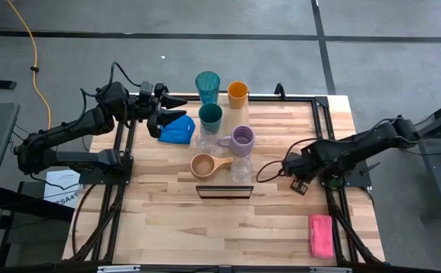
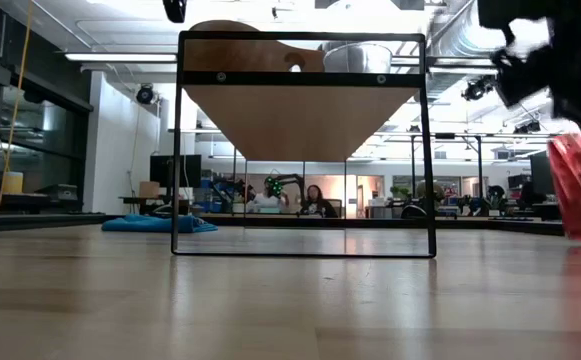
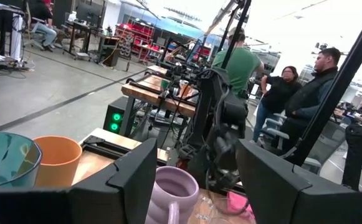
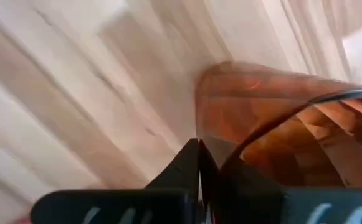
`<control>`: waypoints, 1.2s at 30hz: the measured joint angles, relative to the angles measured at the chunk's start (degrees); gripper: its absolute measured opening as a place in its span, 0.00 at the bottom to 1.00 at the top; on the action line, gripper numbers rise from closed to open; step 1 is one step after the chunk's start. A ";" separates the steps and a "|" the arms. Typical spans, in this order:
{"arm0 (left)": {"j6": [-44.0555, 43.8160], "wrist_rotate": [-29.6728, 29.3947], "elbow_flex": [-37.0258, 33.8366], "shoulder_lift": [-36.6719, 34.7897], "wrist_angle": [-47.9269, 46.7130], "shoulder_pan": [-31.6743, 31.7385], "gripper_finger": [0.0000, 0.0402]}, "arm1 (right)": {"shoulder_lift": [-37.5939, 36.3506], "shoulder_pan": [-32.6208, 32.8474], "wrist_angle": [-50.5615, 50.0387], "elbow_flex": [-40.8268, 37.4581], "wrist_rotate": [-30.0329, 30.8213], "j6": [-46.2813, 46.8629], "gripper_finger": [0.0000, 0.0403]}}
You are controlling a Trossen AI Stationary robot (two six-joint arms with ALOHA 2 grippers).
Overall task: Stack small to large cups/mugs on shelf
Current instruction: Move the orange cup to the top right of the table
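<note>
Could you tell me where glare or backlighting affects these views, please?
Low view: bright ceiling lights behind the shelf leave its underside shaded. Left wrist view: a washed-out background silhouettes the left gripper. Right wrist view: light glows through the red cup.

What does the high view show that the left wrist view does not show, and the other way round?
Only the high view shows the tan mug, the dark green cup and the blue cloth. Only the left wrist view shows people standing in the room beyond the table. Both show the teal tumbler, the orange cup beside it, the lavender mug, and the left gripper with its fingers open.
</note>
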 joint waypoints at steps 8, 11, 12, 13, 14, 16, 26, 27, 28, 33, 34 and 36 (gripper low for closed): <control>0.02 0.02 0.00 0.00 0.05 -0.02 0.52 | -1.44 -4.93 -13.29 22.20 12.24 -5.94 0.01; 0.04 0.00 0.00 0.00 0.09 -0.02 0.52 | -1.27 -9.77 -12.10 31.92 20.06 -10.85 0.00; 0.03 0.02 0.00 0.00 0.09 0.00 0.52 | -0.89 -11.62 -11.03 34.74 21.94 -13.24 0.00; -0.02 0.12 0.00 0.00 0.11 0.00 0.52 | -0.28 -13.60 -10.08 37.43 23.40 -16.08 0.00; -0.28 0.17 0.00 0.00 0.11 0.00 0.52 | 0.47 -15.55 -8.78 39.94 24.35 -19.03 0.00; -1.26 0.20 0.00 0.00 0.13 0.00 0.52 | 2.92 -19.29 -5.87 44.77 24.49 -25.55 0.00; -1.55 0.17 0.00 0.00 0.22 -0.01 0.52 | 27.83 -28.53 -15.57 72.85 11.04 -47.02 0.00; -1.55 0.17 0.00 0.00 0.22 0.00 0.52 | 30.14 -28.96 -16.80 74.83 10.10 -47.85 0.00; -1.55 0.17 0.00 0.00 0.20 0.00 0.52 | 32.26 -29.41 -17.94 76.68 8.92 -48.63 0.00; -1.57 0.15 0.00 0.00 0.22 -0.01 0.52 | 39.92 -31.36 -19.81 82.39 2.08 -50.03 0.00; -1.57 0.14 0.00 0.00 0.22 -0.02 0.52 | 40.84 -31.64 -20.07 82.96 0.44 -50.06 0.00; -1.57 0.12 0.00 0.00 0.22 0.00 0.52 | 42.40 -32.02 -20.13 83.90 -1.45 -50.33 0.00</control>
